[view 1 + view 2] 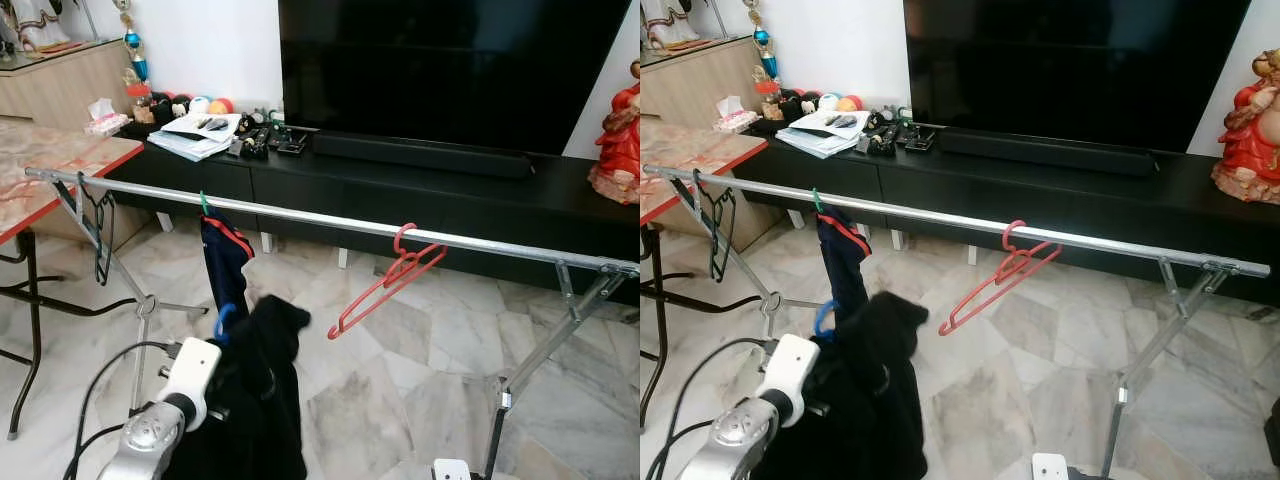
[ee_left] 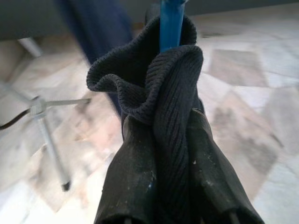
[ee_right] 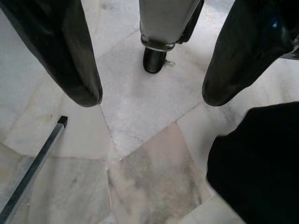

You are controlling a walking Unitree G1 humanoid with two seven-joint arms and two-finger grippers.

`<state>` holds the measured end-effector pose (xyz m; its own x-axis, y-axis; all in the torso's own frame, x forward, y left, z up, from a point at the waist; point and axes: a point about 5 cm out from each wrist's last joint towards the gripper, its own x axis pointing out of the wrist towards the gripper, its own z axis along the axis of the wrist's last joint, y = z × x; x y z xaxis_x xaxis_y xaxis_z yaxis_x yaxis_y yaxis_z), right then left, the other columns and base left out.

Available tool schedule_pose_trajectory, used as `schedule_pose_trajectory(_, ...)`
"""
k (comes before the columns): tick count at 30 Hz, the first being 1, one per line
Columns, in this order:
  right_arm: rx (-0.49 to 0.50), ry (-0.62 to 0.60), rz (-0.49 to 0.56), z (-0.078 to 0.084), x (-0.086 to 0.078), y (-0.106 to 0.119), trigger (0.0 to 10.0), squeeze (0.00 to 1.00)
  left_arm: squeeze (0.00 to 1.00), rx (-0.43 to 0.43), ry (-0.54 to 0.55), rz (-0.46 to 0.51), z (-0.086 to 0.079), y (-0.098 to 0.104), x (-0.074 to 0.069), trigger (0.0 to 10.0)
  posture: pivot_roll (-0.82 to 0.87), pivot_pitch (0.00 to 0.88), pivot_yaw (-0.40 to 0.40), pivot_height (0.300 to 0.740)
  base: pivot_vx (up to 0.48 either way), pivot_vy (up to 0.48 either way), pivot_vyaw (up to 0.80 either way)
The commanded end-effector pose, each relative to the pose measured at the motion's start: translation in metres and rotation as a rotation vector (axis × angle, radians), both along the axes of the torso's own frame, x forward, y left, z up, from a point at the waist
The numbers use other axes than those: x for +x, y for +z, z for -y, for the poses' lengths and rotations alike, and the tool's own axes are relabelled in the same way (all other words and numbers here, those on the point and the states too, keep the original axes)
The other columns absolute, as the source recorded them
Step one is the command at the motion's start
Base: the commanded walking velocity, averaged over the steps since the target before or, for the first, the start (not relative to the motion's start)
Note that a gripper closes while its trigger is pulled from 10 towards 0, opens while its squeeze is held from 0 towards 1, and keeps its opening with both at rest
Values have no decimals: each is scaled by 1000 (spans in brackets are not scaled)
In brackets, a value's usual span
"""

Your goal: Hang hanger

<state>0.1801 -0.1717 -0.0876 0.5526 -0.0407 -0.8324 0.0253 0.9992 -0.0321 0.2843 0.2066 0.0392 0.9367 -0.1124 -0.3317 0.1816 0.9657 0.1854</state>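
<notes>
Television (image 1: 450, 60), red figurine (image 1: 617, 135), papers (image 1: 195, 135)

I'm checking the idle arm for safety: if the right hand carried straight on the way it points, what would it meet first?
Probably the marble floor: the right hand points slantwise down at bare tiles, its fingers apart, nothing between them.

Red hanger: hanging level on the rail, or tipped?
Tipped. The red hanger hooks over the rail at its upper right, and its body slants down to the left, empty.
</notes>
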Motion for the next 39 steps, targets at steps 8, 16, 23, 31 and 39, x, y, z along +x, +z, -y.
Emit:
schedule_pose_trajectory(8,-2,4,-20,-1,-4,-2,10000,0,0,-37,-132,-19,11,0,-3,10000,114,0,3,740,0,0,0)
schedule_pose_trajectory(16,-5,2,-18,-1,-4,-2,10000,0,0,-20,-215,-18,21,-2,-5,10000,114,0,2,740,33,0,0)
schedule_pose_trajectory(23,-1,-7,-13,-1,-3,-2,10000,0,0,-12,-231,-17,24,-2,-4,10000,114,0,4,740,289,0,0)
schedule_pose_trajectory(31,-10,-36,-6,0,-2,-1,10000,0,0,-5,-238,-20,23,-1,-5,10000,120,0,9,740,324,0,0)
schedule_pose_trajectory(39,-10,-35,-4,0,0,0,10000,0,0,-4,-238,-18,22,-1,-5,10000,122,0,10,740,335,0,-400)
